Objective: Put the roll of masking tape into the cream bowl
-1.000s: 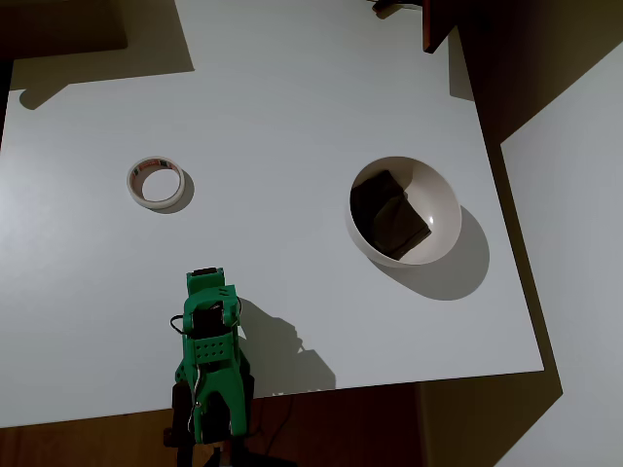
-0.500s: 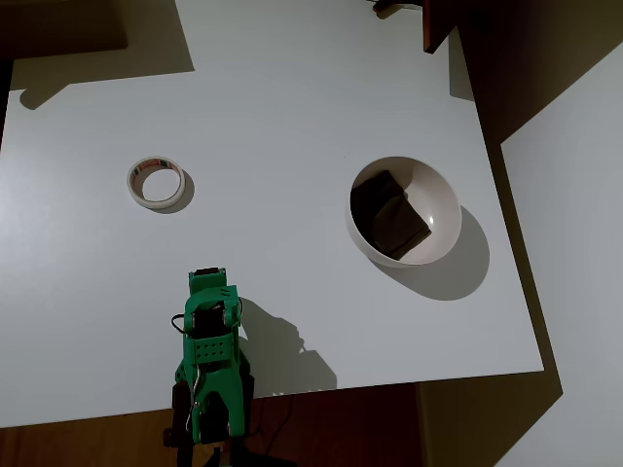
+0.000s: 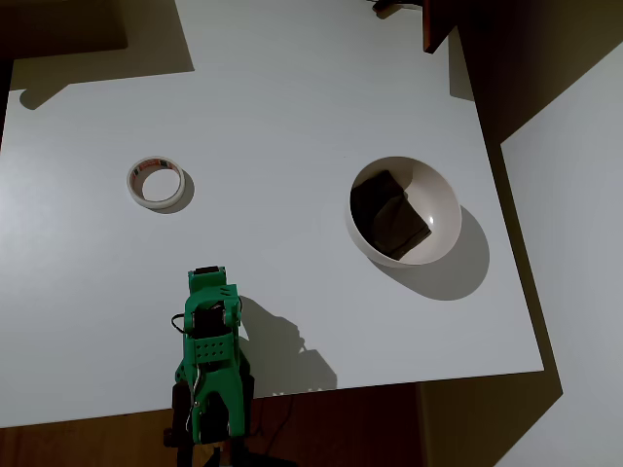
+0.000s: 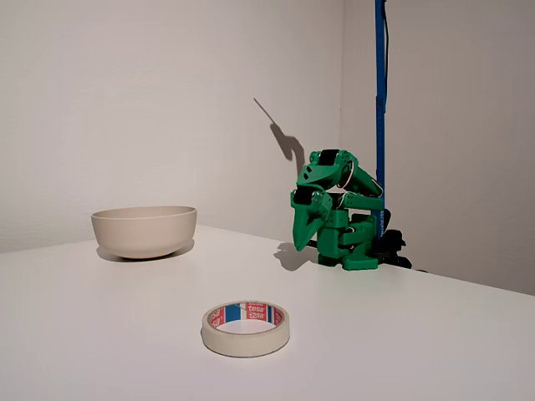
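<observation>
Green arm sits folded at the bottom of the overhead view, end effector point(image 4: 303, 241) tips together, gripping nothing. Roll of masking tape point(image 3: 156, 182) lies flat on the white desk point(image 3: 282, 107) upper left, cream bowl point(image 3: 404, 210) well apart at right

- Flat white rectangular table point(image 3: 292, 107), matte top, casts dark shadows on the floor.
- Thin blue vertical pole point(image 4: 380, 100) stands against the plain white wall point(image 4: 150, 100).

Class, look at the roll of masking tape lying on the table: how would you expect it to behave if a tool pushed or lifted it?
The roll of masking tape lies flat on the white table, so a push would probably slide it, not roll it. It is a thin ring with a wide hole, so likely light for its size. Tipped onto its edge, it could roll away.
</observation>
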`<state>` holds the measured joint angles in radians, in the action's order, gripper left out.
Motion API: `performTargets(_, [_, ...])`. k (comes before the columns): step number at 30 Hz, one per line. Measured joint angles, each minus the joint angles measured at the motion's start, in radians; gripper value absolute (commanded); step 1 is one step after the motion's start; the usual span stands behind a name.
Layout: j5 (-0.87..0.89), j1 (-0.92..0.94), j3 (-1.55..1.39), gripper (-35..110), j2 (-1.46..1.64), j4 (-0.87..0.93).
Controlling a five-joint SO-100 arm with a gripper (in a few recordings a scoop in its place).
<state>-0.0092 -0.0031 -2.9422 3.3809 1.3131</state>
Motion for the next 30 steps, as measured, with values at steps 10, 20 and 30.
performTargets(10, [0.08, -0.046, 0.316, -8, -0.595, -0.229])
performTargets(20, [0.179, -0.167, 1.089, -8, -1.328, -0.04])
performTargets(30, [0.212, -0.206, 1.618, 12, -1.835, 0.071])
